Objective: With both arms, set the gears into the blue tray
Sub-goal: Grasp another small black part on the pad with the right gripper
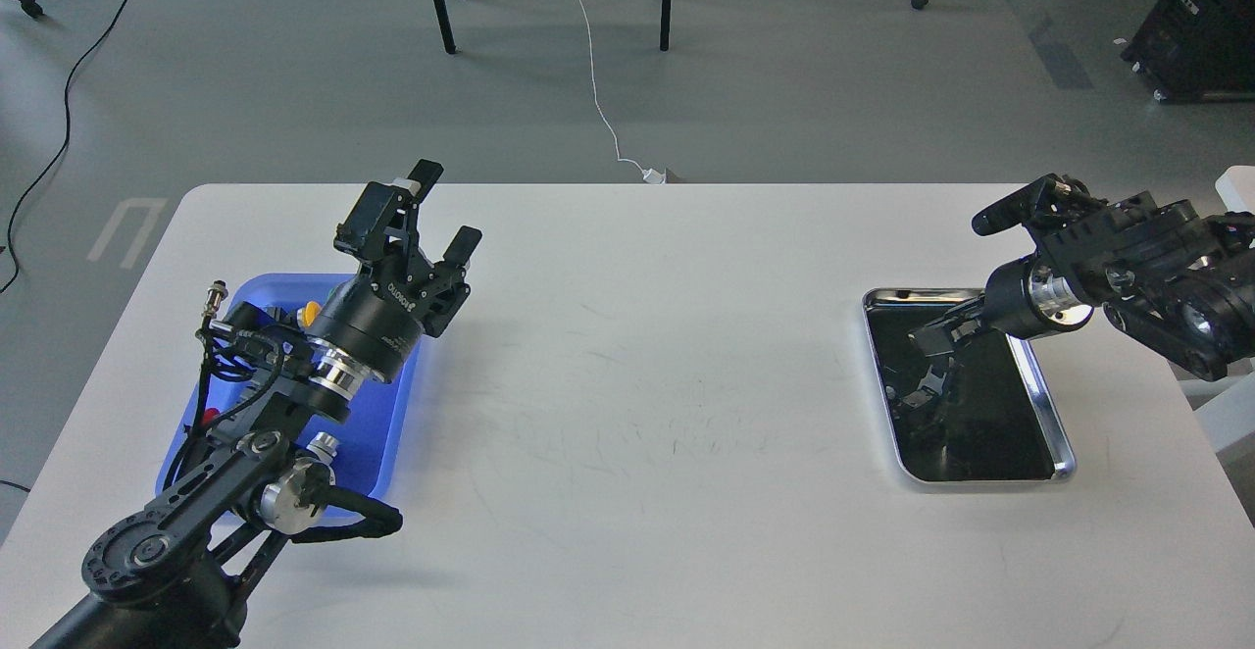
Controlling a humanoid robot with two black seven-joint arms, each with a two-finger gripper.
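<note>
You have the left gripper (436, 210) raised above the far end of the blue tray (377, 433), with its fingers (461, 242) spread apart and nothing between them. The tray lies on the left side of the desk (627, 384), and most of it is hidden under the left arm. I judge this is a waiting pose over the place where the gears must go.

Your right gripper (936, 337) reaches down into the silver metal tray (1049, 404) on the right side of the desk, well apart from the blue one. It is dark against the dark inside of that tray, so I cannot tell if its fingers are spread or pressed together, or if they pinch something. Probably the arm is there to pick a gear, but no gear can be made out in this view.

In the blue tray a small yellow part (310, 313) and a red part (208, 420) show beside the arm.

White lettering is on the left gripper body, but it is too small to read with certainty.
</note>
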